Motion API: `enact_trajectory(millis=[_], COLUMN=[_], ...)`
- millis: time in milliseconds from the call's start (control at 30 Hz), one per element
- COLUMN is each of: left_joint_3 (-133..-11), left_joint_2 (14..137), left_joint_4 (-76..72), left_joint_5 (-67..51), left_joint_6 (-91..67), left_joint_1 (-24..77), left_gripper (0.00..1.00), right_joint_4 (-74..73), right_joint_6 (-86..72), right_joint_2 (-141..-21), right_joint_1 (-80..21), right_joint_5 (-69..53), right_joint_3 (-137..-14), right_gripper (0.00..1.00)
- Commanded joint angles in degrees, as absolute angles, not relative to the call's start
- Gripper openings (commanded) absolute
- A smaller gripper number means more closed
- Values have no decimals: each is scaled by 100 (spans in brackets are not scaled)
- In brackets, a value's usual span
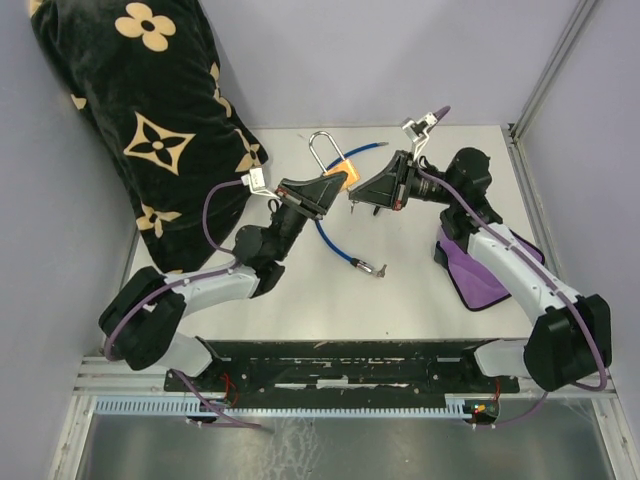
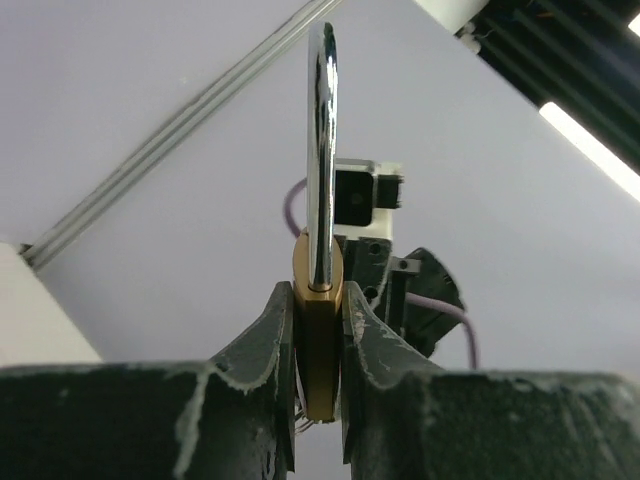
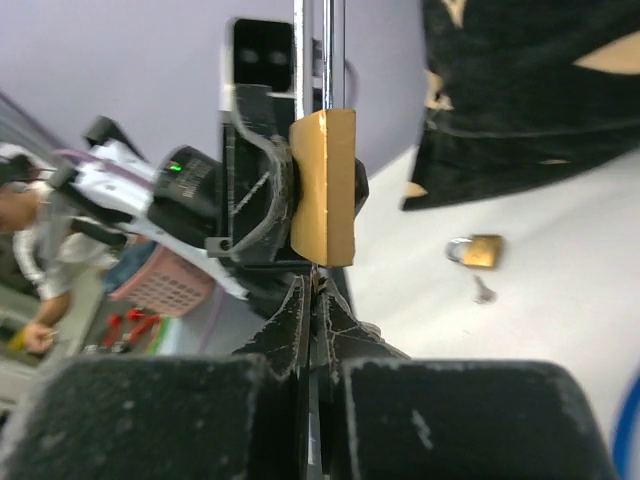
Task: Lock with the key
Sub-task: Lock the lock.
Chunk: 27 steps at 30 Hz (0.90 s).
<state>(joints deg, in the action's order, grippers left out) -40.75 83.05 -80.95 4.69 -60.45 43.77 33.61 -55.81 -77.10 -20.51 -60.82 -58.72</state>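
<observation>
L claw (image 2: 318, 310) is clamped on the flat sides of the brass padlock (image 3: 323, 185), held above the table (image 1: 400, 300) w/ shackle upright. R claw (image 3: 313, 300) is pinched together on what looks like the thin key (image 3: 314, 278), tip right at the lock's underside. Risk: if the key's off-line w/ the keyway, it'll prob twist or slip in the R claw when pushed or turned, & a hard push could shove the lock up thru the L grip.
</observation>
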Motion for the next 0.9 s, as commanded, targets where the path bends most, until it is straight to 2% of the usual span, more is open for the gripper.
enact_trajectory(millis=[0,33,100,167,233,333,400,500,600,667,800,867], left_joint_3=[-4857,-4992,-5064,-4899,-4733,-4713,-4881,-5005,-5096,-5030,-4785,-4852], left_joint_2=[7659,7557,7513,7578,7827,8467,8758,8554,7821,7655,8457,8831], left_joint_4=[-7332,-6755,-6457,-6893,-7650,-8948,-9277,-8768,-7257,-7240,-9062,-9788], left_joint_5=[752,978,1087,1175,945,844,713,687,1112,1267,1018,1002], left_joint_6=[-3739,-3191,-3146,-3949,-5550,-7321,-7757,-6744,-4380,-3979,-6893,-7256], left_joint_1=[4671,4841,4913,4787,4392,4170,4170,4293,4702,4827,4300,4264], left_gripper=[3,3,3,3,3,3,3,3,3,3,3,3], right_joint_4=[840,1006,1846,3795,5128,4841,4527,4023,3370,3561,5080,4913], right_joint_6=[-3379,-3519,-4088,-5522,-6627,-6392,-6121,-5786,-5282,-5409,-6553,-6484], right_joint_2=[-7000,-6986,-7010,-7211,-7470,-7361,-7187,-7017,-6973,-7038,-7262,-7225], right_joint_1=[-2131,-2111,-2103,-2109,-2107,-2093,-2100,-2079,-2039,-2042,-2047,-2038], right_joint_5=[-6200,-6249,-6424,-6589,-6652,-6593,-6554,-6571,-6579,-6648,-6786,-6807], right_joint_3=[-6398,-6337,-6116,-5719,-5590,-5634,-5630,-5694,-5763,-5697,-5597,-5674], right_gripper=[2,2,2,2,2,2,2,2,2,2,2,2])
